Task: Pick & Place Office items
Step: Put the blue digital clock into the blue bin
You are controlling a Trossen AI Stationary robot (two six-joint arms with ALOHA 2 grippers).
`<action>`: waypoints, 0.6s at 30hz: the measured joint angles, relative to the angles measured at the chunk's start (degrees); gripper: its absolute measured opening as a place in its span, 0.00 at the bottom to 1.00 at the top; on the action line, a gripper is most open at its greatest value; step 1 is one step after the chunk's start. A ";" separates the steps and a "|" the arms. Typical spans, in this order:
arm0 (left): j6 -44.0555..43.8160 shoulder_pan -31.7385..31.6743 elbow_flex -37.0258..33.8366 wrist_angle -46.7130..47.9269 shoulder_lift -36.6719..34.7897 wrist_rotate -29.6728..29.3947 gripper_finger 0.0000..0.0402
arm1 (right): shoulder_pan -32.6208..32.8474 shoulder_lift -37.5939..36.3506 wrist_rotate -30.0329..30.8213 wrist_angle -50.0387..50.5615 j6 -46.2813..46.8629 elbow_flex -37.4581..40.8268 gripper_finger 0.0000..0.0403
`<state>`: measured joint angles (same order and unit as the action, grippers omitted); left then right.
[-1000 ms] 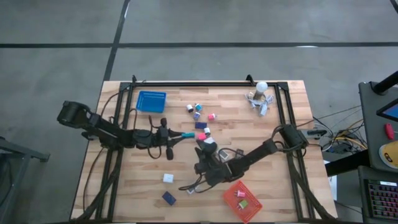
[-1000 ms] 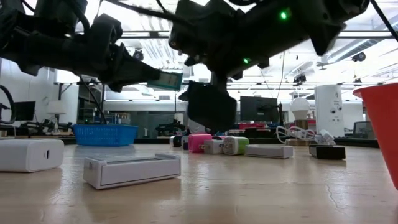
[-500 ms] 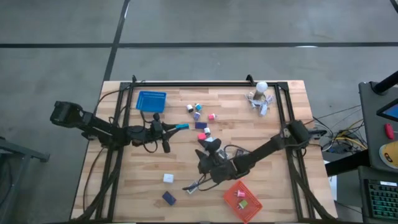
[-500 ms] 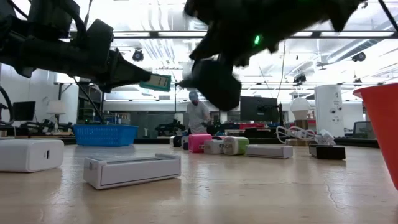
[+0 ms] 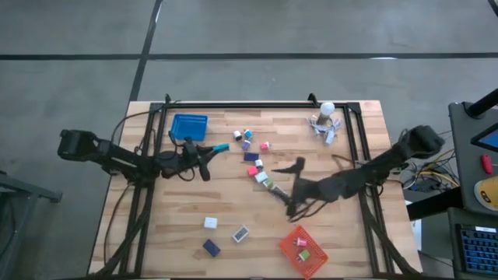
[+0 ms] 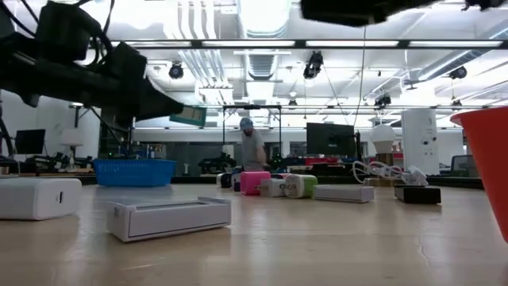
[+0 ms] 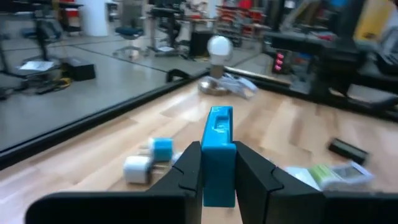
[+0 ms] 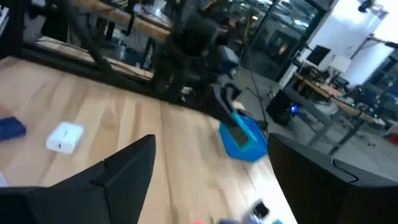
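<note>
The left pincer (image 5: 208,150) clamps a teal block (image 5: 220,146), carrying it above the desk (image 5: 179,225) just beside the blue basket (image 5: 189,126). Next it likely needs positioning over that basket, then release. The right pincer (image 5: 289,204) hangs wide, empty, mid-desk.

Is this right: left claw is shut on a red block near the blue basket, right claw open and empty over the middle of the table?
Not quite: the block is teal-blue, not red. The left wrist view shows the left claw clamped on the teal-blue block, and the high view puts it beside the blue basket. The right claw is open and empty over the table's middle, as you said.
</note>
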<state>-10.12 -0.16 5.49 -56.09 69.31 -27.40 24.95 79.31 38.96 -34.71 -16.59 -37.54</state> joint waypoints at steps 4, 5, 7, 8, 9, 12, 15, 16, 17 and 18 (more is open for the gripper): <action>-2.60 -4.18 -0.88 -0.21 -1.89 -1.86 0.15 | 1.05 -6.98 -0.02 -6.82 2.30 9.23 0.73; -3.02 -5.32 -1.26 -0.11 -2.50 -2.26 0.15 | 1.21 -7.87 -0.18 -9.75 2.93 11.10 0.73; -3.69 -7.70 -1.10 -0.65 -3.00 -2.39 0.15 | 1.91 -10.35 0.12 -12.43 3.75 15.61 0.72; -3.68 -8.72 -1.47 -0.36 -3.76 -2.40 0.15 | 2.12 -10.60 0.21 -14.66 4.19 16.89 0.71; -3.64 -9.80 -1.53 -0.33 -4.06 -2.41 0.15 | 2.10 -10.76 0.08 -17.12 4.60 18.05 0.71; -3.40 -12.74 -1.72 0.20 -4.72 -2.38 0.15 | 2.66 -11.68 0.58 -19.80 4.68 21.18 0.70; -3.02 -15.77 -1.64 1.23 -4.77 -2.42 0.15 | 2.99 -12.22 1.55 -20.70 4.62 22.71 0.70; -2.70 -16.93 -1.91 2.34 -5.07 -2.44 0.15 | 2.95 -12.03 1.50 -20.95 4.69 22.57 0.70; -2.53 -17.94 -1.54 3.00 -4.78 -2.46 0.15 | 2.95 -11.96 1.53 -21.06 4.57 22.64 0.70; -2.33 -18.73 -1.12 4.08 -4.67 -2.54 0.15 | 2.97 -11.98 1.55 -21.18 4.16 22.79 0.70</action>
<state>-12.44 -18.88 4.37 -52.01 64.64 -29.94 27.92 67.33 40.51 -55.88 -12.43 -14.75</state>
